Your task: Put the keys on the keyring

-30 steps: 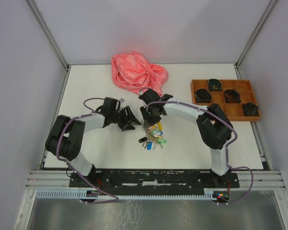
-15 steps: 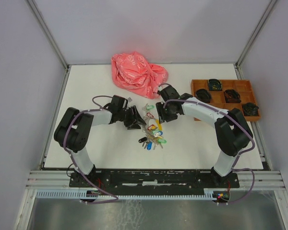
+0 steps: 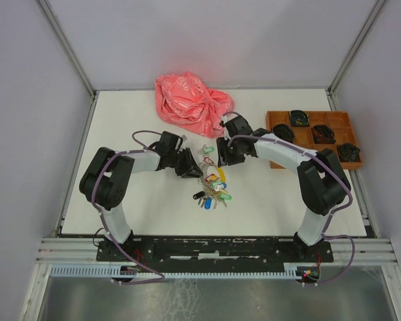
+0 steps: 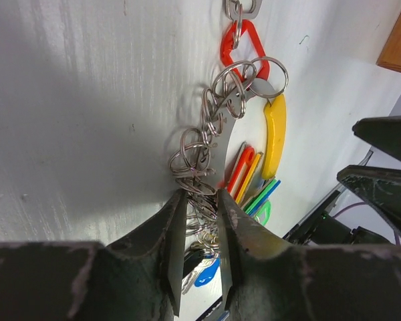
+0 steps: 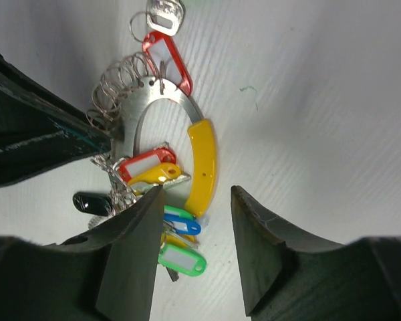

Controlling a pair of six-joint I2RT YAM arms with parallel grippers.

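Observation:
The keyring (image 5: 202, 158) is a metal arc with a yellow handle and several small wire rings (image 4: 207, 127), carrying a bunch of coloured tags. My left gripper (image 4: 199, 195) (image 3: 192, 167) is closed in on the lower wire rings. A red-tagged key (image 5: 166, 55) (image 4: 242, 47) lies at the arc's far end, its loop overlapping a small ring. Just beyond lies a green-tagged key (image 3: 206, 150). The right gripper (image 5: 197, 194) (image 3: 220, 152) hovers open over the yellow handle's end, with nothing between its fingers.
A crumpled pink bag (image 3: 190, 101) lies at the back of the table. An orange tray (image 3: 334, 155) with black items in its compartments stands at the right. The bunch's blue, green and yellow tags (image 5: 180, 257) spread toward the near side.
My left gripper has moved right to the keyring and closed in on its wire rings. The right gripper has pulled back to the right off the bunch and opened wider, uncovering the green-tagged key.

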